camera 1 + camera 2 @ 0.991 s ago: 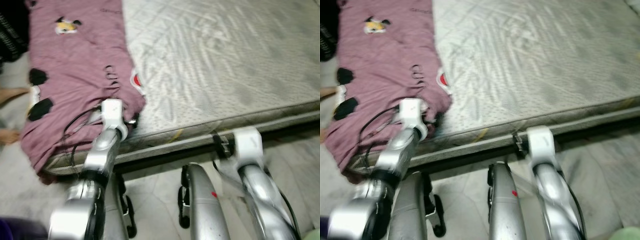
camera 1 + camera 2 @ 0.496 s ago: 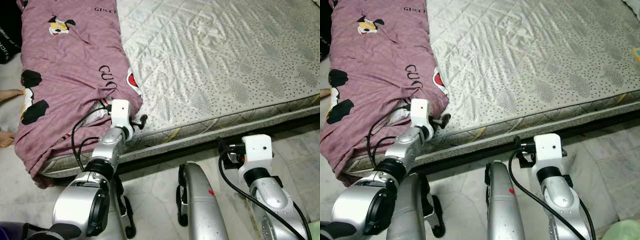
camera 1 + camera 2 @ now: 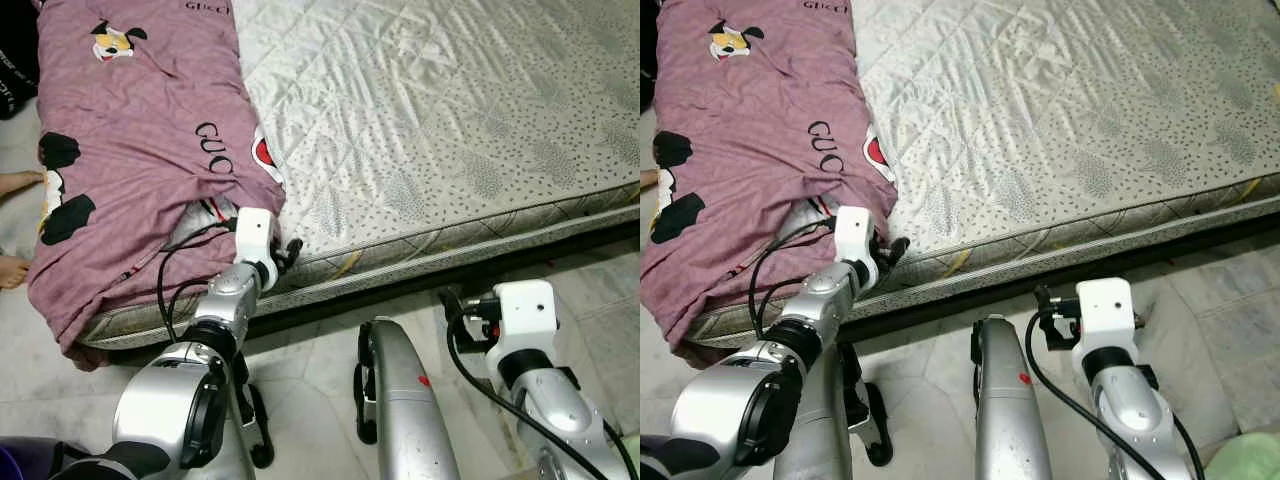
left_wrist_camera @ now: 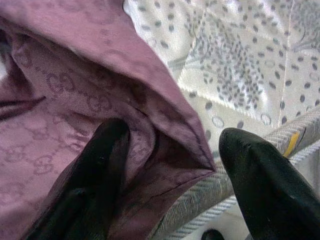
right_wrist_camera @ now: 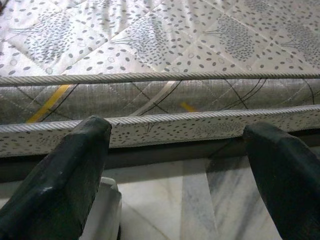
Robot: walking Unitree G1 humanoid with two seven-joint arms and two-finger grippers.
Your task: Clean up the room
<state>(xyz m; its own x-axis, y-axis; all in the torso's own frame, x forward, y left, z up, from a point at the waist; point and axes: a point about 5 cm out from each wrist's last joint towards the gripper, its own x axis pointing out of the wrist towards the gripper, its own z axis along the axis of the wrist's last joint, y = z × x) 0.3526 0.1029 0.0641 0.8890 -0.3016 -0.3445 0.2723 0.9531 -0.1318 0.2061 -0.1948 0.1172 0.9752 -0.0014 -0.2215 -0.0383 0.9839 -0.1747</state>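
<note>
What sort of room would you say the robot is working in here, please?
Most likely a bedroom: a bare quilted mattress lies low above a tiled floor, with a mauve printed bedsheet draped over one end.

Bare mattress point(image 3: 450, 110) lies open — purple sheet point(image 3: 140, 150) (bunched) blocks its corner.

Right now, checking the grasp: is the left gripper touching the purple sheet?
Touching. In the left wrist view, one finger of the open left gripper presses into the purple sheet, whose folded corner lies between the fingers at the mattress edge.
</note>
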